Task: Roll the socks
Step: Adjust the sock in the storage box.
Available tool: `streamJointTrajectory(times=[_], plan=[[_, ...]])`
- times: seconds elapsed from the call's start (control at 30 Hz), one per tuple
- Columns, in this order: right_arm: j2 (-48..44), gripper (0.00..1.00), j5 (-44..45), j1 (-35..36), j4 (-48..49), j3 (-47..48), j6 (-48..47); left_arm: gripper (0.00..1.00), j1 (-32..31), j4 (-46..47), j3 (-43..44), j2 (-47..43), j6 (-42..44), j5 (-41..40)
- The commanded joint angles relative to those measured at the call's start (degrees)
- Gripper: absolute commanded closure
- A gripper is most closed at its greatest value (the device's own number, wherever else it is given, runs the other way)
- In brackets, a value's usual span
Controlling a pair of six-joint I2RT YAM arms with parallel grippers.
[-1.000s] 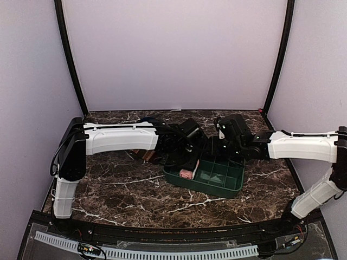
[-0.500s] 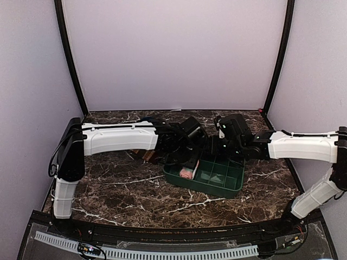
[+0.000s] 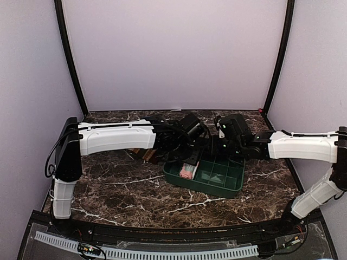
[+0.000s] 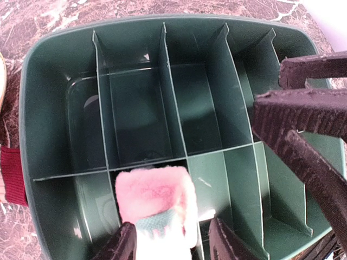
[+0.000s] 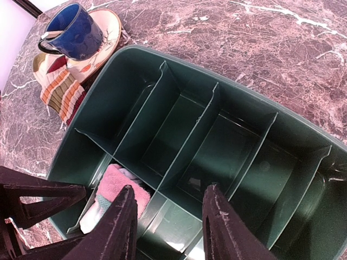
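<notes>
Room above tray: your right gripper hangs parted, empty.
Tray compartment: rolled pink sock; left gripper parted around it.

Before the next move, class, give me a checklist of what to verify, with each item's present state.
1. pink sock rolled, in a green tray compartment: ok.
2. left gripper open astride it: ok.
3. right gripper open, empty, over the tray: ok.
4. striped sock rolled: not ok; it lies outside the tray by the saucer.
5. blue mug clear of the striped sock: cannot tell.
</notes>
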Motion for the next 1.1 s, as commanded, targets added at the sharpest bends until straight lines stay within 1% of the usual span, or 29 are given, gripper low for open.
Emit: streamJointTrajectory(times=[0.0,0.5,0.73,1.07], plan=[[-1.01,0.62,0.26,-0.29,2.69,0.86,-0.13,0.51,0.15,1.05,1.36,0.05,1.84,-1.52],[-0.3,0.62,0.34,-0.4,3.04,0.8,-0.37,0.53,1.33,1.21,1.04,3.94,1.71,-0.54],[0.09,0.62,0.36,-0.73,3.03,0.54,-0.5,0.62,1.7,1.31,0.99,5.36,1.82,0.82],[0.47,0.62,-0.34,-1.58,3.37,0.3,-0.77,0.62,1.62,1.5,-0.21,7.17,0.64,3.95]])
